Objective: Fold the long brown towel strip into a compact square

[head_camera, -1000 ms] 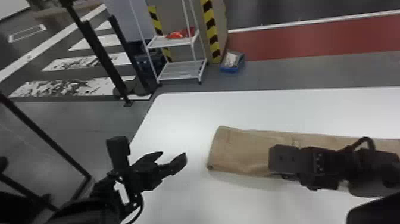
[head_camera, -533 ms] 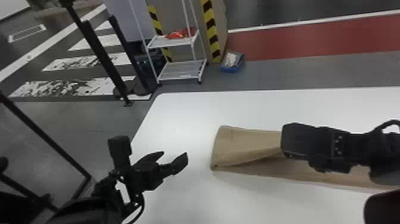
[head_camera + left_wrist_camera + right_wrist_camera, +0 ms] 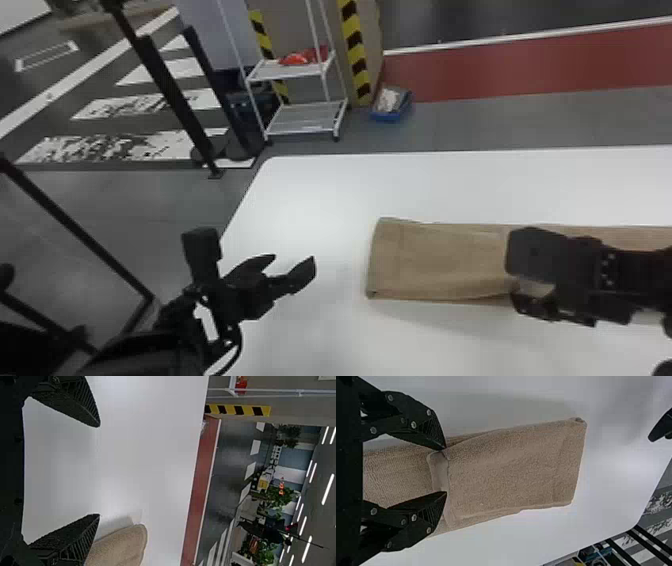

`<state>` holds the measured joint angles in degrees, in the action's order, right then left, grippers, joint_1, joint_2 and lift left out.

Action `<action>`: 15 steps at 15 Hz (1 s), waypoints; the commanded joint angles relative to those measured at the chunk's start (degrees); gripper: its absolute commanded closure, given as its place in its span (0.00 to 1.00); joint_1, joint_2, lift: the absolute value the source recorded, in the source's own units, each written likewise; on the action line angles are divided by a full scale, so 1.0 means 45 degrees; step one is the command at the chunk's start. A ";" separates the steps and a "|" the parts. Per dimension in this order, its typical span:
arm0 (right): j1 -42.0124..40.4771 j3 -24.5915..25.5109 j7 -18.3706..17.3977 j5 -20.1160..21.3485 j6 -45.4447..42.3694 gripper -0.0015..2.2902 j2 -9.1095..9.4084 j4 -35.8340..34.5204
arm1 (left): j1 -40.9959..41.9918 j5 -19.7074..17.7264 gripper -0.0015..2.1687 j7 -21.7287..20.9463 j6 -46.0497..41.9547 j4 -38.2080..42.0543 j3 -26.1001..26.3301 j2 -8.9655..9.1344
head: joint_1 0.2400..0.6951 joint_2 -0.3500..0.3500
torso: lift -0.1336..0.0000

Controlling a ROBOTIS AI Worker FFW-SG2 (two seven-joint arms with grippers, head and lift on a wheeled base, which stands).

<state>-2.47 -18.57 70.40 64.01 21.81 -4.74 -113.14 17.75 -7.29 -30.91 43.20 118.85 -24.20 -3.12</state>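
From here I see the brown towel strip [image 3: 435,260] lying on the white table [image 3: 320,190], from mid-frame to the right edge, partly folded over. The right gripper [image 3: 522,295], right of centre, has its fingers spread at the towel; the left gripper [image 3: 294,258], lower left, gapes too.

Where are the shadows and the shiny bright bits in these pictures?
Head view: a soft grey shadow lies on the white table along the near side of the towel; left wrist view: the ceiling lights glow as bright white strips; right wrist view: a faint shadow runs beside one long side of the towel, with a bright patch on the table past its end.
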 commanded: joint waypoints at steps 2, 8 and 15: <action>0.0316 0.0064 -0.0136 0.0229 -0.0246 0.04 0.0018 0.0259 | 0.0059 0.0019 0.04 -0.0026 0.0000 0.0074 0.0025 0.0049 | 1.00 0.97 | 0.07; 0.0257 0.0553 0.0215 -0.1646 0.1043 0.04 0.0447 0.0103 | -0.0058 0.0039 0.04 -0.0046 -0.0039 -0.0102 -0.0092 -0.0049 | 1.00 0.99 | 0.07; 0.1116 0.2076 -0.2402 -0.5513 0.9051 0.04 0.1064 -0.0542 | -0.0156 0.0058 0.04 -0.0065 -0.0117 -0.0238 0.0006 -0.0049 | 1.00 0.93 | 0.07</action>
<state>1.53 -10.29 60.90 41.86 56.58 -0.11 -115.51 17.05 -7.03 -31.19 42.93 117.78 -24.16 -3.28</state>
